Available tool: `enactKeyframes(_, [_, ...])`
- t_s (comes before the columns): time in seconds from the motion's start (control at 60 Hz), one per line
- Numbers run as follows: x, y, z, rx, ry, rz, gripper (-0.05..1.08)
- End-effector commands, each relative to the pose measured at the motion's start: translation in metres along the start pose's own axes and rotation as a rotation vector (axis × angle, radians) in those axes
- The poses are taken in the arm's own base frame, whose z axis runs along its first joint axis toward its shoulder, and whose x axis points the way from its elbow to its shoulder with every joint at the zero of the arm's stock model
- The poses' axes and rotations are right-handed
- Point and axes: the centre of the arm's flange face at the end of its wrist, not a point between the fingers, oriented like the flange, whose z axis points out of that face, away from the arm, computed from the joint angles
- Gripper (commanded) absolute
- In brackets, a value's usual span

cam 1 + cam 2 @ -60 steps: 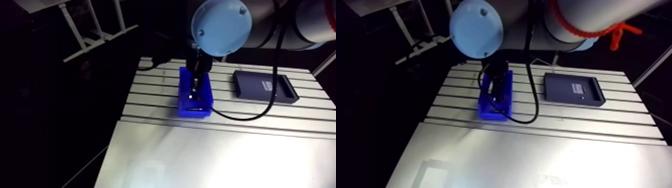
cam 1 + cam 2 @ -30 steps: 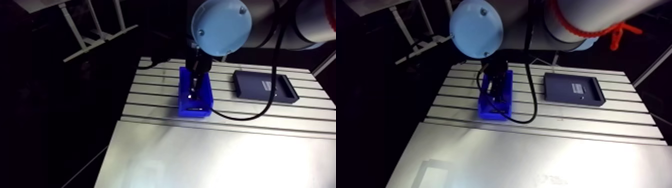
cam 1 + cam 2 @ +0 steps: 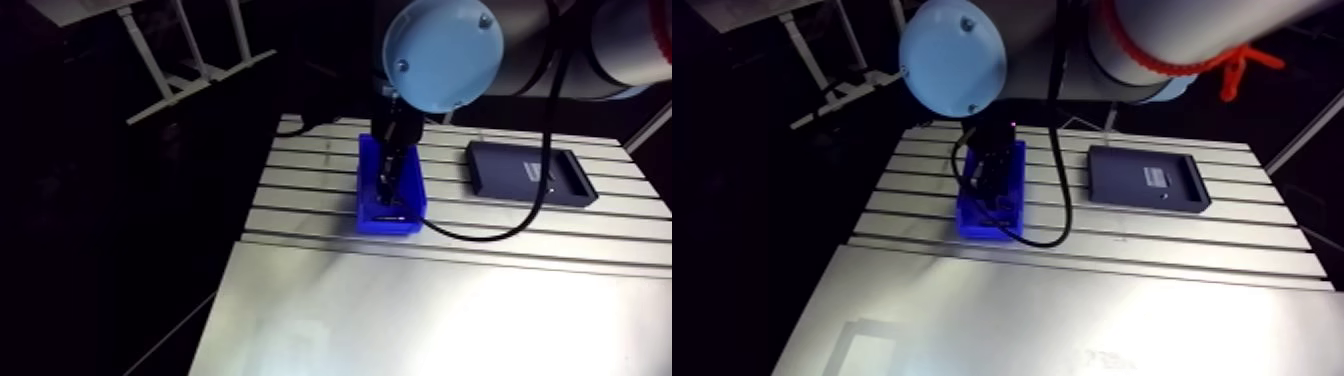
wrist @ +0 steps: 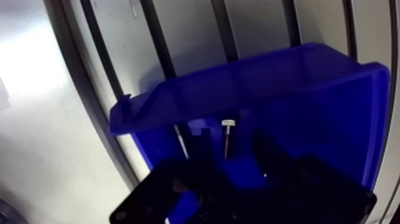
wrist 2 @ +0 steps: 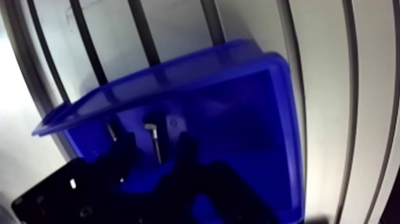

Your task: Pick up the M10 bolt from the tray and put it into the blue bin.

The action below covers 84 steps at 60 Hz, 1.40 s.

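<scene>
Item: M10 bolt [image 4: 228, 127] — pale head, slim shank. It is inside the blue bin [image 4: 256, 83], in the gap between the gripper's fingers, and touches neither of them so far as the wrist view shows. Gripper [image 4: 231, 143]: low inside the bin, fingers spread wide, gripping nothing. Bin: stands on the slotted table [image 3: 450, 300], well apart from the dark tray [image 3: 520, 172]; nothing can be made out in the tray from the arm view. Step in hand, by judgement: release at the end of placing. The bolt looks let go, though whether it lies flat on the bin floor cannot be told. Next move calls for a straight lift out of the bin with the fingers apart, clear of the walls — so the bin is neither dragged nor tipped.
</scene>
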Motion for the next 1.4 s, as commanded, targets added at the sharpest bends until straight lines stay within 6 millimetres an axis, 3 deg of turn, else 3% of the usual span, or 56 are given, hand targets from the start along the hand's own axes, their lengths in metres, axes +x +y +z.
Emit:
enactKeyframes(0.017, [0.004,-0.001,-0.01,-0.013,0.015,0.008,0.27])
enactKeyframes(0.333, [0.008,-0.005,-0.043,-0.069,0.03,-0.003,0.03])
enactKeyframes(0.567, [0.009,-0.012,-0.067,-0.074,0.03,-0.011,0.01])
enactKeyframes(0.6, [0.007,-0.013,-0.081,-0.082,0.033,-0.013,0.01])
enactKeyframes(0.933, [0.002,-0.017,-0.132,-0.07,0.031,-0.019,0.01])
enactKeyframes(1.05, [-0.001,-0.02,-0.169,-0.077,0.035,-0.018,0.01])
enactKeyframes(1.083, [-0.001,-0.02,-0.169,-0.077,0.035,-0.018,0.01])
enactKeyframes(1.117, [-0.003,-0.022,-0.186,-0.062,0.028,-0.015,0.01])
enactKeyframes(1.233, [-0.007,-0.024,-0.211,-0.018,0.016,-0.002,0.01])
enactKeyframes(1.4, [-0.015,-0.017,-0.266,-0.012,0.057,0.219,0.01])
